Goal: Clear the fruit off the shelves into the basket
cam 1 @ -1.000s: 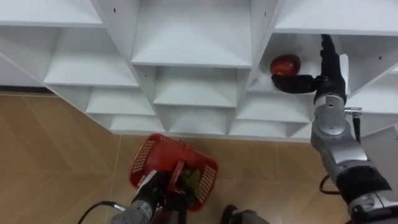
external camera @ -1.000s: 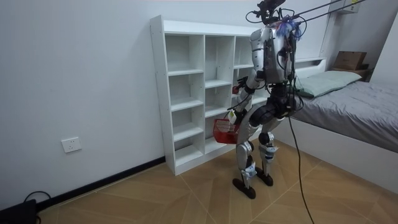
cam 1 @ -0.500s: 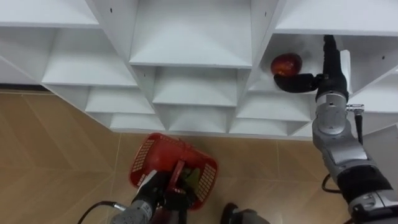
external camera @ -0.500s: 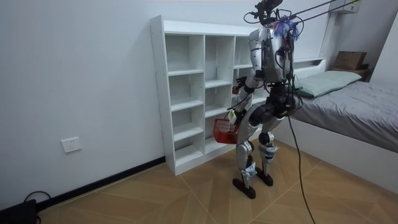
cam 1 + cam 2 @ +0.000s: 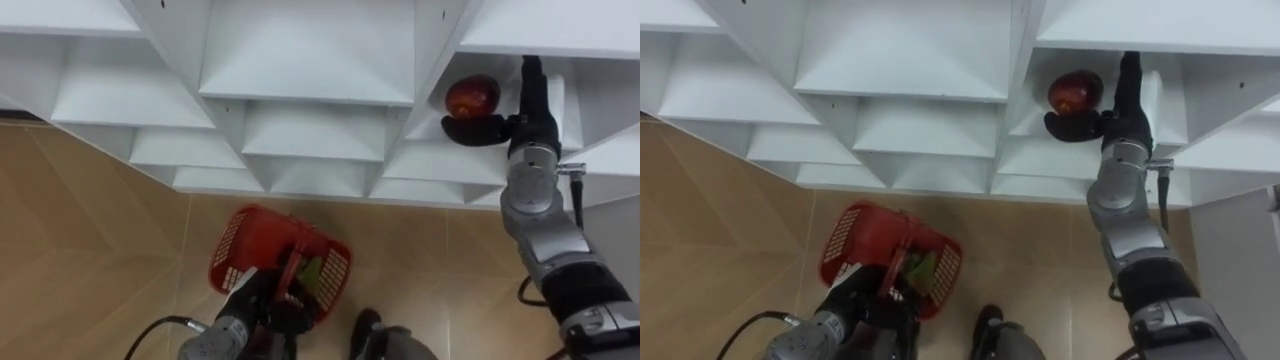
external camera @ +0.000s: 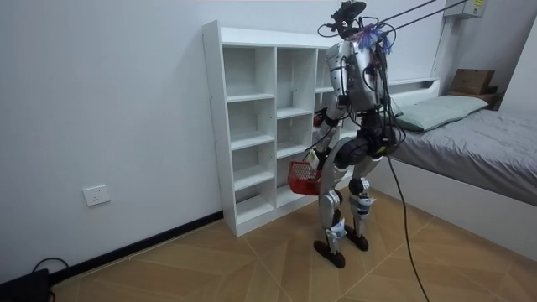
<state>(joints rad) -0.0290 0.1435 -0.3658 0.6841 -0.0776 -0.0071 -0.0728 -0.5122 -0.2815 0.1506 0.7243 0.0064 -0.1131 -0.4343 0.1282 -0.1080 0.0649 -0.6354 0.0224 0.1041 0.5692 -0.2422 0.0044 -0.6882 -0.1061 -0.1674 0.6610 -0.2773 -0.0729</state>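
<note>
Silver-grey jointed arms, dark wrists, black fingers (image 5: 530, 85).

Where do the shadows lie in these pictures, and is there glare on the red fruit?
Left eye view: soft grey shade inside the compartments of the shelf; the red fruit shows a faint pale highlight. Right eye view: the fruit looks darker, shaded by its compartment. Room view: even light, no hard shadows.

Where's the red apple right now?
The apple sits at the eye views' upper right, in a compartment of the white shelf unit, just left of the open right hand, whose thumb shows below it. The left hand grips the red basket lower down.
</note>
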